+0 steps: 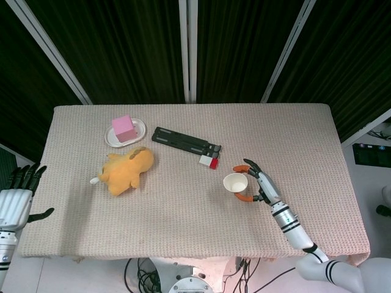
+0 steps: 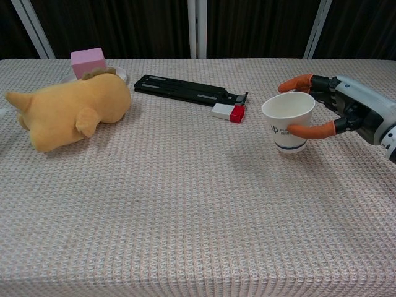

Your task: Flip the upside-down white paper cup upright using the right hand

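Observation:
The white paper cup (image 1: 235, 182) (image 2: 289, 122) is upright, mouth up, at the right of the table, its base at or just above the cloth. My right hand (image 1: 258, 183) (image 2: 349, 110) grips it from the right side, with orange-tipped fingers (image 2: 309, 130) wrapped around the front and back of its wall. Off the table's left edge, my left hand (image 1: 15, 198) hangs with its fingers apart and holds nothing; the chest view does not show it.
A white and red block (image 1: 209, 162) (image 2: 227, 112) lies just left of the cup, beside a long black bar (image 1: 183, 140) (image 2: 185, 90). Further left are a yellow plush toy (image 1: 125, 169) (image 2: 68, 114) and a pink cube (image 1: 123, 128) on a white dish (image 1: 140, 128).

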